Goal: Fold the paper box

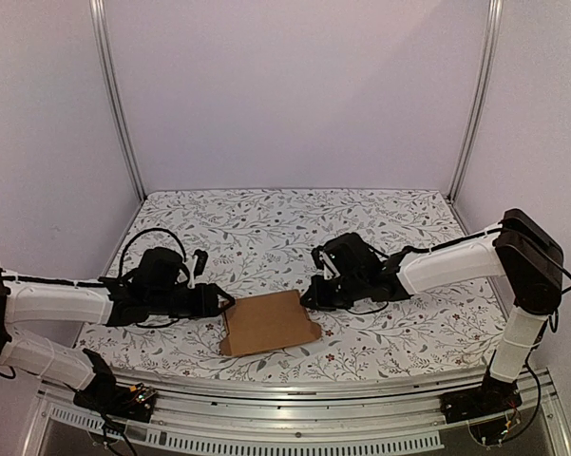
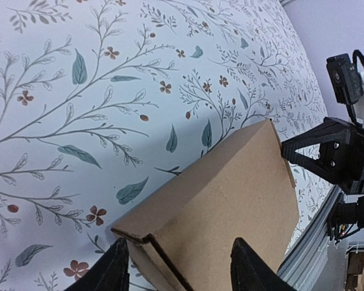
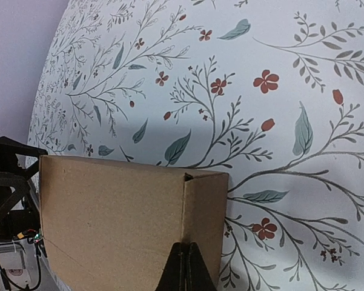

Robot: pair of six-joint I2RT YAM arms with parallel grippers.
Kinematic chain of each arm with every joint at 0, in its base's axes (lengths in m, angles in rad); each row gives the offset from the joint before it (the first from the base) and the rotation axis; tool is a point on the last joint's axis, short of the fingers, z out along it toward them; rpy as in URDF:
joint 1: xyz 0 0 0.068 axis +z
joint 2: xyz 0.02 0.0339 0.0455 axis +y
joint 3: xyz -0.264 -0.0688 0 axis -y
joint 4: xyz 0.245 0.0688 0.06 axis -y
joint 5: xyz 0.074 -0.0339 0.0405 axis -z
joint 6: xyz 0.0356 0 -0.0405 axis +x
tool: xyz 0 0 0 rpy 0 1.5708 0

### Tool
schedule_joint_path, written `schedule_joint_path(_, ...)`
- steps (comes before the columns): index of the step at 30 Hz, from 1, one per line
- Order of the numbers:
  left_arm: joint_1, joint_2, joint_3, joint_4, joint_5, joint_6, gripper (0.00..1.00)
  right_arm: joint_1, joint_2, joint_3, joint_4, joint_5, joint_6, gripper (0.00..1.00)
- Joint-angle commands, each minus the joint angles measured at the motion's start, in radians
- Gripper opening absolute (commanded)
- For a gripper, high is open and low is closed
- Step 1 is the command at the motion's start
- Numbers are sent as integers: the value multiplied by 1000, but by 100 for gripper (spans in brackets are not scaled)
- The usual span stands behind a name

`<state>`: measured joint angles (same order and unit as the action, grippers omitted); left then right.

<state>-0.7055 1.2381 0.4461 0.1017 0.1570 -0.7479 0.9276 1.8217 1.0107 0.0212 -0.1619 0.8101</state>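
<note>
Closest to the top cam is the silver slotted metal rail [image 1: 295, 394] along the near table edge, w/ both arm bases on it. Just beyond, centre-near, the plain brown cardboard paper box [image 1: 269, 323] lies flat on the cloth; it looks shallow and closed up. Black left gripper [image 2: 180, 257] is part open, fingers straddling the box's far-left corner, no clear contact. Black right gripper [image 3: 183, 267] has its tips pressed together at the box's right end; can't tell if any card is pinched between them. My read: box is light and thin-walled, stiff across panels but weak at creases, so it'll slide or crush if squeezed hard. I'd take it by edges/corners, w/ one side braced. White floral-print tablecloth [image 1: 266, 218] prob gives some grip but may ruck. Pale plain walls [image 1: 295, 95] and metal corner posts [image 1: 114, 104] close in the far side and both flanks
</note>
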Motion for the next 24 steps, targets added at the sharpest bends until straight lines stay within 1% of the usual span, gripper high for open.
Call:
schedule_joint_path(1, 35, -50, -22, -59, 35, 9, 58, -13, 36, -9, -69, -22, -18, 0)
schedule_joint_path(8, 54, -123, -50, -72, 115, -57, 71, -21, 10, -8, -64, -34, -26, 0)
schedule_joint_path(11, 58, -137, -75, -55, 149, -98, 74, -22, 4, -11, -64, -36, -28, 0)
schedule_joint_path(12, 60, -140, -87, -42, 158, -114, 76, -22, 4, -15, -61, -36, -27, 0)
schedule_joint_path(14, 64, -137, -111, -3, 178, -158, 82, -22, 0, -21, -56, -37, -26, 0)
schedule_joint_path(18, 67, -114, -147, 66, 211, -204, 83, -22, -11, -45, -40, -44, -16, 0)
schedule_joint_path(19, 67, -109, -154, 81, 216, -214, 90, -22, -14, -53, -34, -43, -15, 0)
schedule_joint_path(20, 69, -102, -160, 111, 220, -226, 93, -22, -15, -58, -31, -43, -11, 0)
schedule_joint_path(24, 69, -64, -179, 214, 248, -269, 94, -22, -15, -77, -9, -52, -2, 0)
